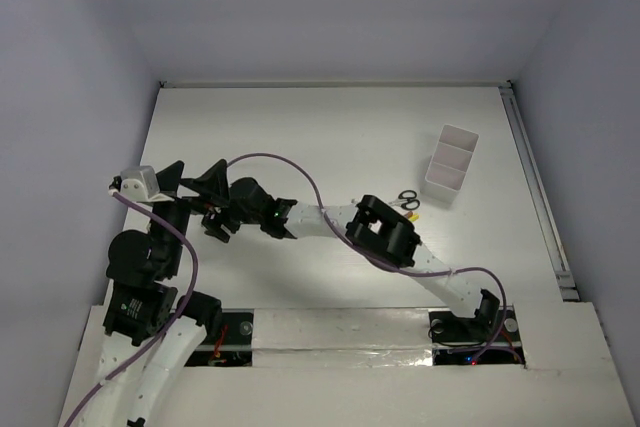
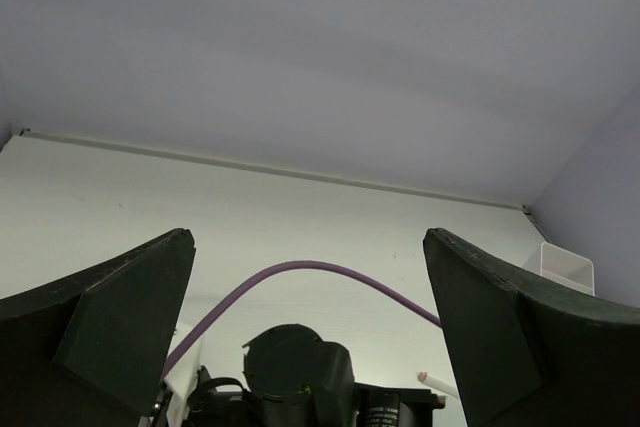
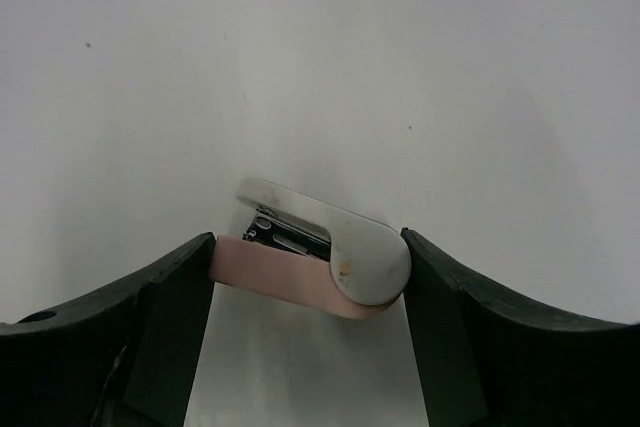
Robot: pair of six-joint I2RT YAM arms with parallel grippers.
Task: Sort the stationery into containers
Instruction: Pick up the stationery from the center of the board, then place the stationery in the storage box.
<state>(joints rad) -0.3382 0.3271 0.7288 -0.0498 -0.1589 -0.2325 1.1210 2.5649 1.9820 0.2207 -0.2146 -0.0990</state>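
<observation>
Presently right tool [image 3: 306,247] clamped on small pink stapler with white top [image 3: 340,247], resting on white worktop [image 3: 300,67]; left tool [image 2: 308,297] wide, empty.

A matte white worktop [image 1: 300,137] fills the middle of the frame, boxed in by plain pale lavender-grey walls [image 1: 330,7] at the top, left and right. A thin metal rail [image 1: 540,207] runs down its right edge. The light is soft and even, with faint shadows.
</observation>
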